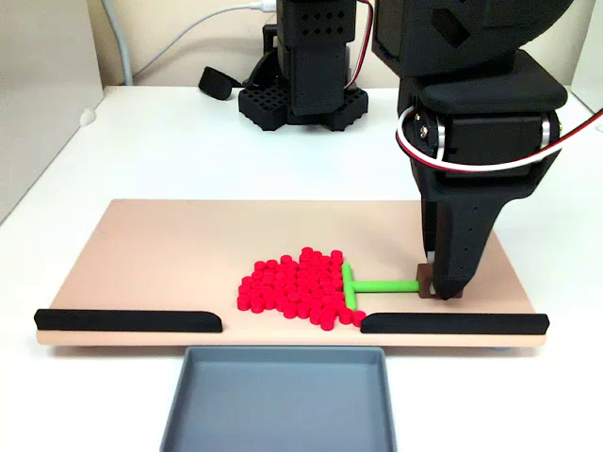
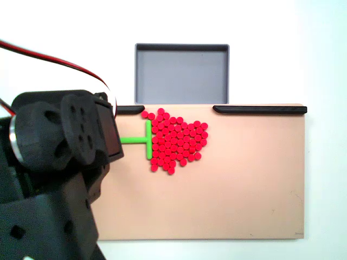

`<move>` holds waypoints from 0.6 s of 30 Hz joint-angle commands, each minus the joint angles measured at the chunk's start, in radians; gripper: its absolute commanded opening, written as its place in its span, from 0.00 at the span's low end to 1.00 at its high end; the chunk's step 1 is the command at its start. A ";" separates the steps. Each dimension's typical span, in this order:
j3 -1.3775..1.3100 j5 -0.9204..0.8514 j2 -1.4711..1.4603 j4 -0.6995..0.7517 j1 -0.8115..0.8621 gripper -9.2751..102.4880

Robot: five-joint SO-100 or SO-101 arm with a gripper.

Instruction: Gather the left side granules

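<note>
The granules (image 1: pixel 292 285) are tiny red cylinders packed in one cluster at the board's front middle, just behind the gap between two black rails. From above, the granules (image 2: pixel 177 141) press against the crossbar of a green T-shaped stick (image 2: pixel 148 140). In the front fixed view the green stick (image 1: pixel 372 284) lies flat with its crossbar touching the cluster's right side. My gripper (image 1: pixel 439 290) points down and is shut on the far end of the stick's handle. In the view from above, the arm's black body (image 2: pixel 59 162) covers the fingers.
A tan board (image 1: pixel 170 254) carries two black rails (image 1: pixel 127 321) (image 1: pixel 452 323) along its front edge. A grey tray (image 1: pixel 278 400) sits just below the gap between them. The arm's base (image 1: pixel 306 89) stands behind the board. Bare board stretches left of the cluster.
</note>
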 commanded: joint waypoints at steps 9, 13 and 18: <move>0.003 0.015 0.028 0.008 -0.028 0.08; 0.003 0.026 0.038 0.009 -0.044 0.08; 0.003 0.043 0.061 0.014 -0.069 0.08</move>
